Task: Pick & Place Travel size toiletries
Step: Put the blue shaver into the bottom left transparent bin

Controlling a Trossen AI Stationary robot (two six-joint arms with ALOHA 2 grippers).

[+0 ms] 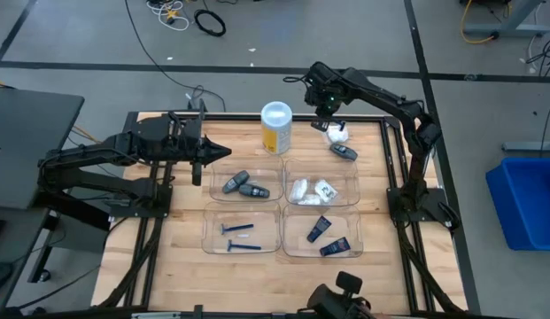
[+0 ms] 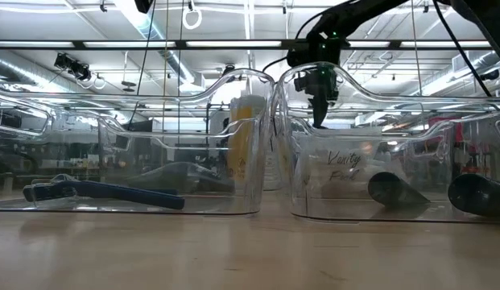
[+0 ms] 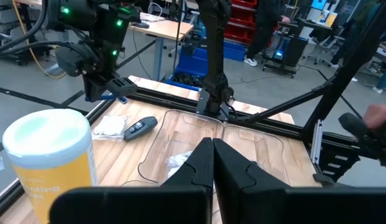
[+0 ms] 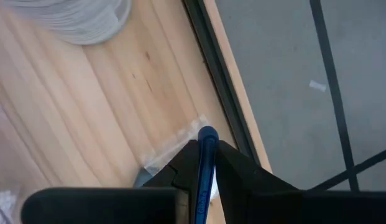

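My right gripper point(image 1: 329, 122) hangs above the table's far edge, right of the yellow canister point(image 1: 275, 128), shut on a thin blue razor point(image 4: 207, 163). Below it on the wood lie a white packet point(image 1: 336, 135) and a grey oval stick point(image 1: 344, 152). Four clear trays hold other toiletries: grey sticks point(image 1: 245, 185), white packets point(image 1: 314, 188), blue razors point(image 1: 239, 237), dark blue tubes point(image 1: 326, 237). My left gripper point(image 1: 227, 152) is shut and empty, held level above the table left of the trays. My right gripper pinches the razor's thin blue handle point(image 4: 206, 177) between its two fingers, which point steeply down. The handle lies across the fingers, and its rounded end point(image 4: 208, 133) sticks out past them. The razor hangs clear of the table, above the white packet.
The canister point(image 3: 46, 155) stands close to the left of the loose packet point(image 3: 109, 126) and stick point(image 3: 140, 127). The table's black frame rail point(image 4: 220, 81) runs just beyond my right gripper. Bare wood lies on all sides of the four trays point(image 1: 248, 168).
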